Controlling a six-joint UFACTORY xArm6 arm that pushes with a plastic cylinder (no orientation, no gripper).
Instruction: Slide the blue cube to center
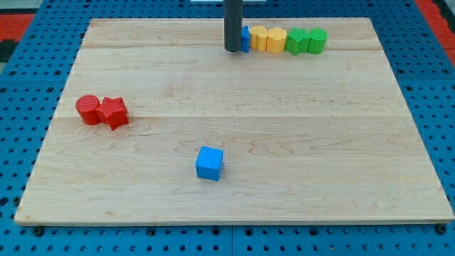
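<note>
Camera view, my tip (pixel 232 49) beside (perhaps touching) half-hidden blue block (pixel 245 39), blue cube (pixel 210 163) well apart

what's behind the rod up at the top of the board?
A blue block is mostly hidden behind my tip; only its right edge shows, so its shape is unclear. It heads a row with two yellow blocks and two green blocks.

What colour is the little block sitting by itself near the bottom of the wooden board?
Blue: the blue cube, clearest in the camera view.
</note>
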